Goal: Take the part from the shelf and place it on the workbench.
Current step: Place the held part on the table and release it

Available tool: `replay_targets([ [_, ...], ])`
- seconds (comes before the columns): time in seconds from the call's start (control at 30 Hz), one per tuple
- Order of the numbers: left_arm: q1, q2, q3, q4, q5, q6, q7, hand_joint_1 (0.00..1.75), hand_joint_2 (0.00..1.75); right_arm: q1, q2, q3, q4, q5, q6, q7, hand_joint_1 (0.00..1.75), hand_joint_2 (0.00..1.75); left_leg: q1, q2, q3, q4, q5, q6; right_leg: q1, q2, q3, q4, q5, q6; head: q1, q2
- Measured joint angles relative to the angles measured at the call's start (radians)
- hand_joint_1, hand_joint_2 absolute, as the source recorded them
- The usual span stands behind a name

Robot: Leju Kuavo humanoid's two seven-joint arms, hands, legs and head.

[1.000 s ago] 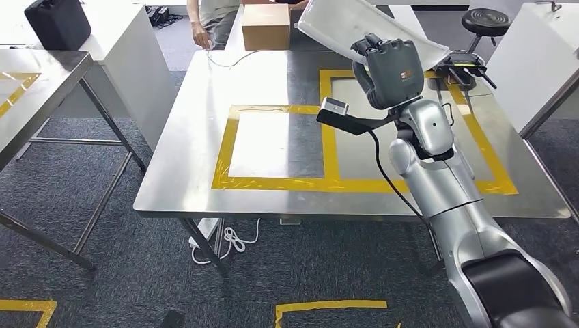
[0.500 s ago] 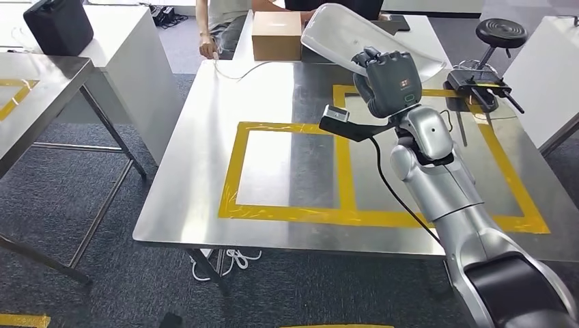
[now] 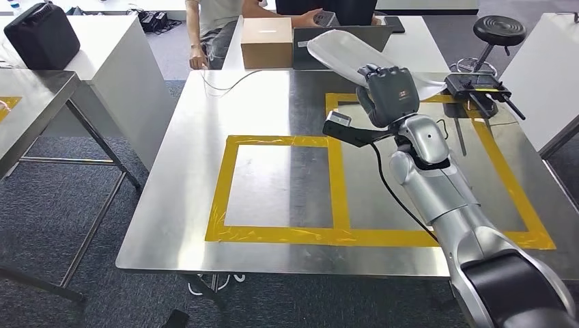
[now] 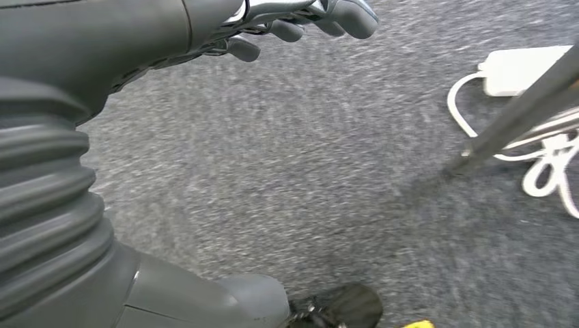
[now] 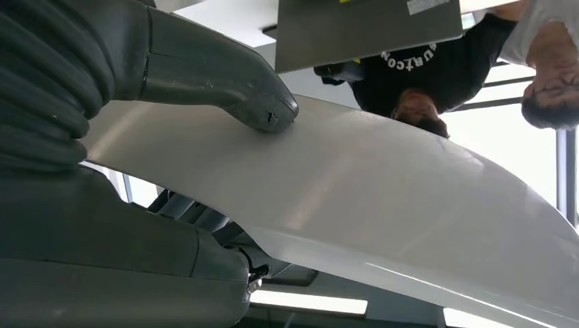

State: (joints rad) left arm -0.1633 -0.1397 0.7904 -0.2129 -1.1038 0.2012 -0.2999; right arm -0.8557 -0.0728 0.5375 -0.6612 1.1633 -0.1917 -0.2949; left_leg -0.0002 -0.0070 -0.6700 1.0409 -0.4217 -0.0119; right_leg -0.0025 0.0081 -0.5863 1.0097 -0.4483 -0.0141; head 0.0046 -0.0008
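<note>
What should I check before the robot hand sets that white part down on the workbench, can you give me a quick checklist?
1. Grip on the white part: ok. The right robot hand holds it, thumb pressed on its surface in the right wrist view.
2. Part above the workbench: ok, it is held over the far side.
3. Landing spot: ok. The right yellow taped frame is bare near the arm.
4. Nearby clutter: not ok. A black device sits at the frame's far corner.
5. People: not ok, a person stands just beyond the bench.
6. Left robot hand: ok, hanging over the floor, holding nothing.
</note>
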Motion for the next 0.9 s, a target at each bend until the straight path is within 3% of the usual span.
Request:
replay_targets([
  [0.03,-0.001,-0.002,0.0,0.0,0.0,0.0,-0.005,0.0,1.75,0.0,0.002,0.0,0.017,-0.002,-0.001,0.001,1.75,1.75,0.0,0.0,0.007,-0.018,0.014,0.005,0.002,0.001,0.0,0.003,-0.006,0.005,0.0,0.0],
  [0.07,-0.002,-0.004,0.0,0.0,0.0,0.001,-0.012,0.0,1.75,0.0,0.004,0.0,0.036,-0.004,0.001,0.002,1.75,1.75,0.0,0.0,0.009,-0.02,0.017,0.006,0.005,0.001,0.0,0.006,-0.012,0.003,0.001,0.0],
  [0.17,-0.008,-0.01,0.0,0.0,-0.005,0.001,-0.028,0.0,1.75,0.003,0.008,0.0,0.097,-0.012,0.023,0.006,1.75,1.75,0.003,-0.004,0.014,-0.023,0.032,0.006,0.01,-0.001,0.002,0.006,-0.014,-0.031,0.001,0.0],
  [0.23,-0.011,-0.01,-0.001,0.0,-0.011,0.001,-0.034,0.0,1.75,0.012,0.008,-0.001,0.136,-0.014,0.042,0.01,1.75,1.75,0.002,-0.008,0.014,-0.023,0.029,0.012,0.011,-0.003,0.005,0.0,-0.014,-0.037,0.002,0.0],
  [0.33,-0.012,-0.012,-0.002,0.0,-0.017,0.001,-0.044,0.0,1.75,0.034,0.008,-0.002,0.182,-0.018,0.064,0.021,1.75,1.75,0.002,-0.01,0.014,-0.022,0.025,0.019,0.011,-0.004,0.01,-0.009,-0.016,-0.028,0.002,0.0],
  [0.47,-0.013,-0.014,-0.012,0.0,-0.023,-0.001,-0.049,0.0,1.75,0.069,0.005,-0.009,0.226,-0.024,0.095,0.037,1.75,1.75,-0.001,-0.009,0.014,-0.022,0.022,0.023,0.006,-0.004,0.014,-0.016,-0.015,0.007,0.002,0.0],
  [0.53,-0.015,-0.014,-0.018,0.0,-0.029,-0.001,-0.047,0.0,1.75,0.084,0.001,-0.012,0.241,-0.028,0.117,0.043,1.75,1.75,-0.002,-0.009,0.014,-0.021,0.022,0.024,0.005,-0.004,0.015,-0.016,-0.016,0.016,0.002,0.0],
  [0.9,-0.028,-0.017,-0.029,0.0,-0.039,-0.001,-0.033,0.0,1.75,0.119,-0.016,-0.03,0.285,-0.033,0.169,0.059,1.75,1.75,-0.002,-0.008,0.015,-0.022,0.021,0.024,0.005,-0.003,0.012,-0.012,-0.018,0.021,0.001,0.0],
])
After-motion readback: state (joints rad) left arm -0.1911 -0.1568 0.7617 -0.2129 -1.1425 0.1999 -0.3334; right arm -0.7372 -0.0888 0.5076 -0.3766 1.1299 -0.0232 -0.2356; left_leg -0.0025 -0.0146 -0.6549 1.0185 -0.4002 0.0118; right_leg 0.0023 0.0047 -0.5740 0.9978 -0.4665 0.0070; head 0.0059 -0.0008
